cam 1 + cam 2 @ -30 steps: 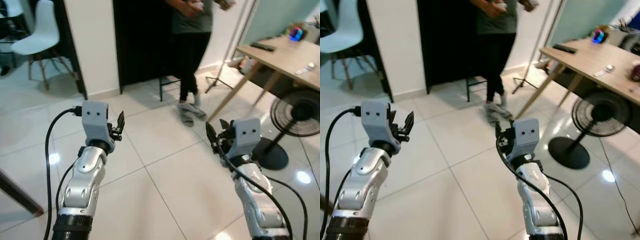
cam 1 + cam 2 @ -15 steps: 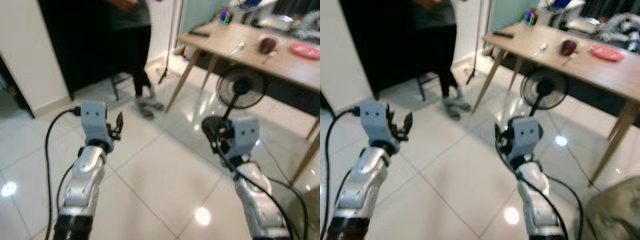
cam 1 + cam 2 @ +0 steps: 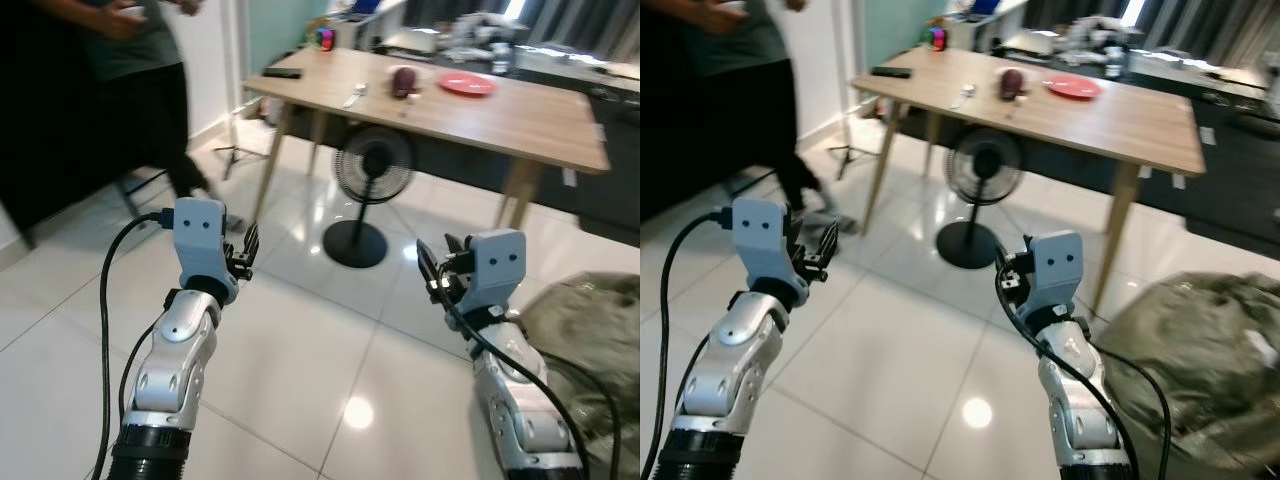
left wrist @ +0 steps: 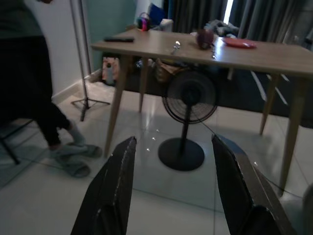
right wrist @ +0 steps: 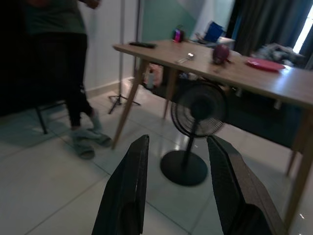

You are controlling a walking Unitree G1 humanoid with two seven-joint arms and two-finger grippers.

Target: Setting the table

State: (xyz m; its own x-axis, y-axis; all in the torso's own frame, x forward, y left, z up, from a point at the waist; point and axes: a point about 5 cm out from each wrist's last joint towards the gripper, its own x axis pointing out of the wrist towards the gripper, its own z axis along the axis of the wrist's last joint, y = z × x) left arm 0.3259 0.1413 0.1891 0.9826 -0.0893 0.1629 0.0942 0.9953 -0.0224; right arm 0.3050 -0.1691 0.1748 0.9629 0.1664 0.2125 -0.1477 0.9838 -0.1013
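A wooden table [image 3: 500, 112] stands ahead across the tiled floor. On it lie a red plate [image 3: 467, 84], a dark maroon cup-like thing [image 3: 403, 79], a spoon [image 3: 357, 95] and a black remote [image 3: 281, 73]. My left gripper [image 3: 249, 242] is raised in front of me, open and empty. In the left wrist view its fingers [image 4: 120, 181] frame the standing fan. My right gripper [image 3: 434, 265] is held up at the same height, open with nothing in it. Both are well short of the table.
A black standing fan [image 3: 373, 160] stands on the floor under the table's near side. A person [image 3: 140, 70] in dark trousers stands at the far left. A grey-green heap of fabric [image 3: 590, 320] lies on the floor at the right. A tripod stand [image 4: 80, 58] is beside the table.
The camera has swung to the right: the table with the plate now lies ahead and the person has slid to the left edge. Both arms keep the same raised pose.
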